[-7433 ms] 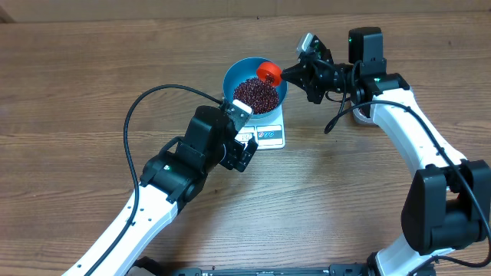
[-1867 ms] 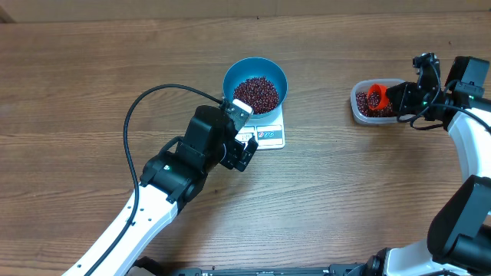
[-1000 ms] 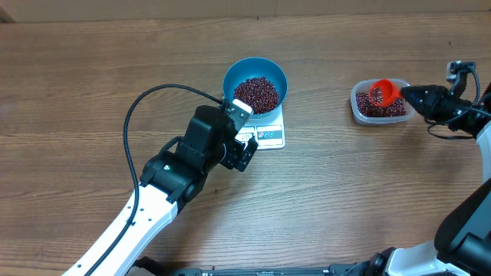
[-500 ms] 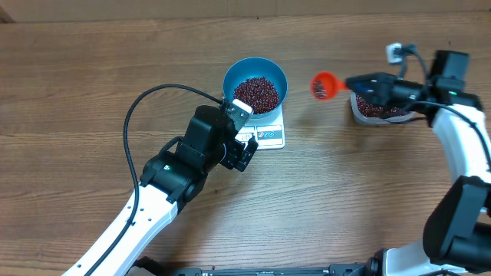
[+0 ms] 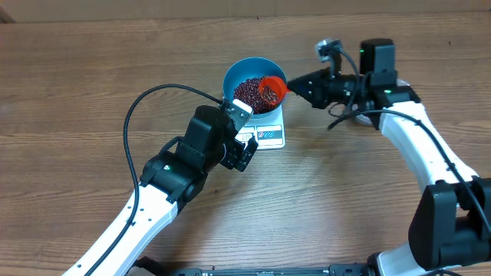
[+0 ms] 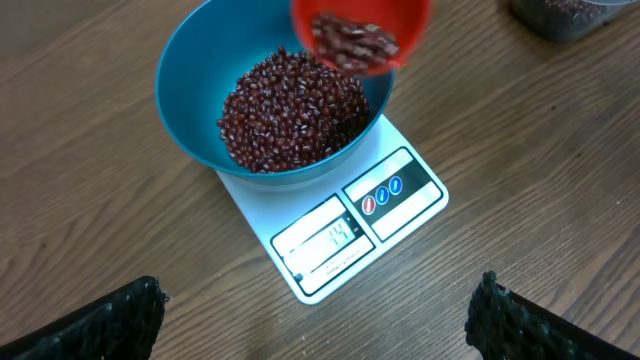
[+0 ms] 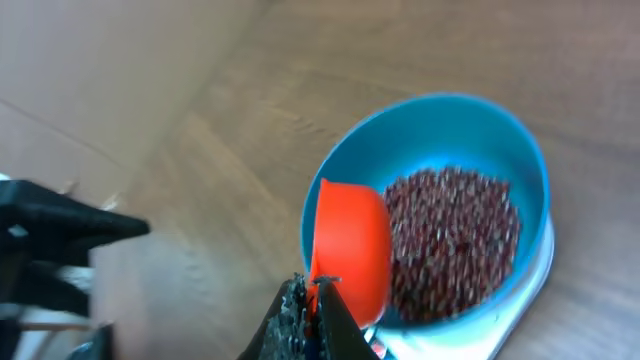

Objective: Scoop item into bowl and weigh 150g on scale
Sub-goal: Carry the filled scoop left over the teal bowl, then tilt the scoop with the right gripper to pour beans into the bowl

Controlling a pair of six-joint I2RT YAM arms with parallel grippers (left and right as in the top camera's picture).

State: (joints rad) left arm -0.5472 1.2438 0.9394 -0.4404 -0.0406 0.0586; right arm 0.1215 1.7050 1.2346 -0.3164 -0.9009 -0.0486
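Few marks are legible: the scale [image 6: 340,225] display shows blurred digits. Right jaws clamp the scoop [image 5: 271,88], tilted over the bowl's [image 6: 190,90] beans [image 6: 290,110]; left jaws hang wide apart, empty.

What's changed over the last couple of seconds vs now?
The right gripper, shut on the orange scoop, swung left from the clear tub to over the blue bowl, the scoop now loaded with beans. Nothing was let go. The left arm, bowl and scale are unchanged.
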